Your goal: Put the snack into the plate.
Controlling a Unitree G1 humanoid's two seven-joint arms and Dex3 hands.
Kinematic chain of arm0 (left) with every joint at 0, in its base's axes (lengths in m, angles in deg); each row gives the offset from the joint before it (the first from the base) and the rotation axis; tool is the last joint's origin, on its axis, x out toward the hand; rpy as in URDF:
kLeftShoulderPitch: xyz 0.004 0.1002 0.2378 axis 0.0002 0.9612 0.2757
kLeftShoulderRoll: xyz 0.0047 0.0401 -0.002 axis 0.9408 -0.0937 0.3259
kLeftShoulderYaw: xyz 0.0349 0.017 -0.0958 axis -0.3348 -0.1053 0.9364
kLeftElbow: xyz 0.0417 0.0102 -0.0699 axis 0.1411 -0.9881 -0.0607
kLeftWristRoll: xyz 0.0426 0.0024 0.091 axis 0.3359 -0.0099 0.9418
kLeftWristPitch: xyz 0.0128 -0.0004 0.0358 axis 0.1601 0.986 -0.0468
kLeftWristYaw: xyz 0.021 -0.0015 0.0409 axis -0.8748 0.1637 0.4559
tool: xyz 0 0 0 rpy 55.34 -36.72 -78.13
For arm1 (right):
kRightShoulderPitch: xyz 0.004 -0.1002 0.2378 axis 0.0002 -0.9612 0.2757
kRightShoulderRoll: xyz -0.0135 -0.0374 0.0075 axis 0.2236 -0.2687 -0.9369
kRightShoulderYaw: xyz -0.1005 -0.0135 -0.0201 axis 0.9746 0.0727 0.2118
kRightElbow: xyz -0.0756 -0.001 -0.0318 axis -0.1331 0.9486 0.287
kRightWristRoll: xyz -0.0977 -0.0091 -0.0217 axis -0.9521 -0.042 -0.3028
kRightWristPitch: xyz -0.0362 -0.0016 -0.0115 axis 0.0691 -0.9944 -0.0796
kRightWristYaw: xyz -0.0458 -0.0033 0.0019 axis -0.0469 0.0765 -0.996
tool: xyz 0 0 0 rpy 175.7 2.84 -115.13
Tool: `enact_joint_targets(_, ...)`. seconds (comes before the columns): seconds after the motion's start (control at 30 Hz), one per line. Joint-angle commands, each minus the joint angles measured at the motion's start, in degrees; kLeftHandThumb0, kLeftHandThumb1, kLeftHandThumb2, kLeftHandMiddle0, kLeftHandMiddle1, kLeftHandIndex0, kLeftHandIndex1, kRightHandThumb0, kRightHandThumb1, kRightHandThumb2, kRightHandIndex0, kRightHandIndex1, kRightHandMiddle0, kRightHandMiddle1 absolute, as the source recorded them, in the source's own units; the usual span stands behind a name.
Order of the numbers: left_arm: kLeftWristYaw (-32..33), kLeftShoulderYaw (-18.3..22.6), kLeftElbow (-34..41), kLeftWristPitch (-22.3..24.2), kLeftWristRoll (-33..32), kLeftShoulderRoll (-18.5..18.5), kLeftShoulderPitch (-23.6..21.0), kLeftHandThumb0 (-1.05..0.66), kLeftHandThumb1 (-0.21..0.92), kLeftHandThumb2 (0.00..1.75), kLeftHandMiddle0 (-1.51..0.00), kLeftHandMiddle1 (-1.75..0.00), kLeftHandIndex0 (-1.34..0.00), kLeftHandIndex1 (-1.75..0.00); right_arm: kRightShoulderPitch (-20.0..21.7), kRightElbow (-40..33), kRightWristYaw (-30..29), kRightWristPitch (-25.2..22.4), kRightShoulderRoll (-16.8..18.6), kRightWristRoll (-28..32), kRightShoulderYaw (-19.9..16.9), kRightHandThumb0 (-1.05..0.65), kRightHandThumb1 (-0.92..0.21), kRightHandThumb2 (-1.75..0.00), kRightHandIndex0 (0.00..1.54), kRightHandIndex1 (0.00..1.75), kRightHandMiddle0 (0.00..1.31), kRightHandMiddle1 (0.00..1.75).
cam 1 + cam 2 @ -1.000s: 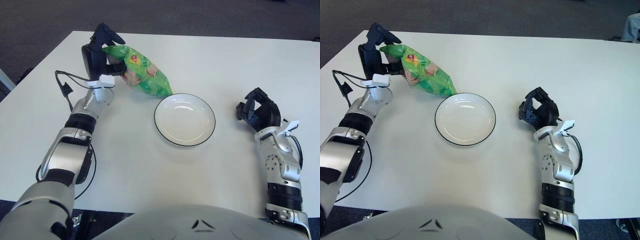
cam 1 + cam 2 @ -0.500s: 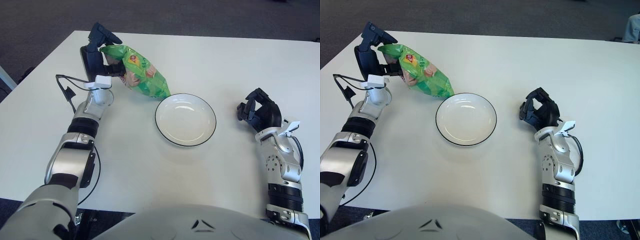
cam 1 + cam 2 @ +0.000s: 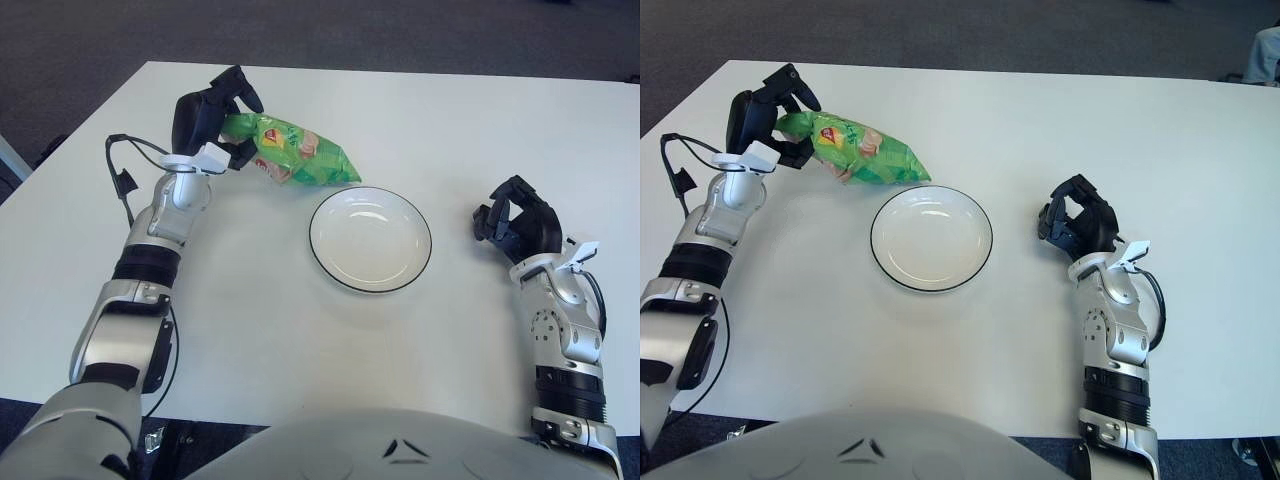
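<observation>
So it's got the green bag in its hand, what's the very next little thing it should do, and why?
Probably carry the green snack bag a little further right, over the plate, before letting go. The left hand grips the bag's end, and its free end reaches only about to the plate's far rim, not over the middle. The right hand rests idle beside the plate.

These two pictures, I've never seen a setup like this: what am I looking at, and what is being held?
Both pictures come from a humanoid robot's head camera, its two eyes side by side, looking down at a white table. The silver arms at the bottom are the robot's own. Its left hand grips one end of a green snack bag, which sticks out toward an empty white plate with a dark rim. The bag is not in the plate yet. The right hand sits curled on the table right of the plate, holding nothing.
</observation>
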Motion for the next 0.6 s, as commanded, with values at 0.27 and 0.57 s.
enact_joint_targets(0.27, -9.8, 1.7, 11.2, 12.5, -1.0, 2.0, 2.3, 0.0, 0.04, 1.6, -0.86, -1.64, -0.59, -1.75, -3.1, 3.3, -0.1, -2.5, 2.1, -0.3, 0.4, -0.47, -0.37, -1.26, 1.15, 1.75, 0.58, 1.75)
enact_joint_targets(0.57, -15.6, 0.4, 9.3, 17.5, 2.4, 6.2, -0.2, 0.0, 0.33, 1.27, -0.57, -1.73, -0.46, -1.66, -3.1, 3.3, 0.0, -2.8, 2.1, -0.2, 0.4, -0.47, -0.37, -1.25, 1.15, 1.75, 0.57, 1.75)
